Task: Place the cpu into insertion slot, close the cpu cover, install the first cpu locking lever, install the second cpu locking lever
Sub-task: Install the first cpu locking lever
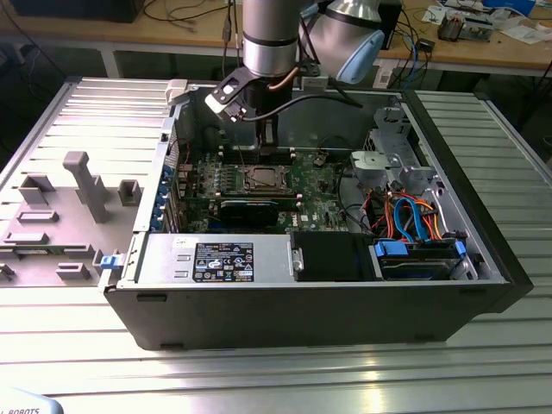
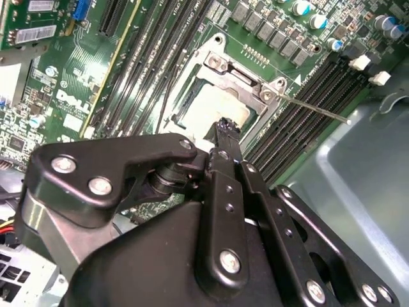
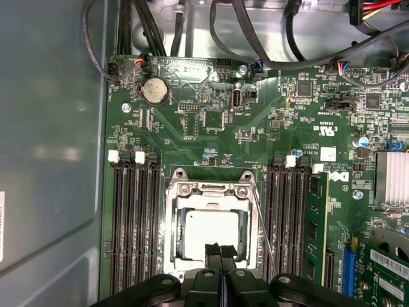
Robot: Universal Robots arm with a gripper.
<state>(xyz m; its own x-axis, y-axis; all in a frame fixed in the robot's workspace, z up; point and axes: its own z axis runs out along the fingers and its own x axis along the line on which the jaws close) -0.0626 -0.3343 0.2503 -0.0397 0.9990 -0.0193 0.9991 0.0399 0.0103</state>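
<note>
Open computer case (image 1: 302,302) on a ribbed metal table (image 1: 259,379); in the exterior view my arm reaches down into it. The green board (image 3: 211,137) lies inside the case, with long black memory slots (image 3: 137,224) on both sides of the socket. The cpu cover (image 3: 211,190) lies flat over the insertion slot (image 3: 181,246). The cpu (image 3: 208,227) sits in that slot, its pale top showing through the cover's window. A thin locking lever (image 2: 313,107) juts from the socket's corner across the memory slots. My gripper (image 3: 221,251) is over the cpu's edge, jaws closed together and holding nothing; whether they touch the chip, I cannot tell.
</note>
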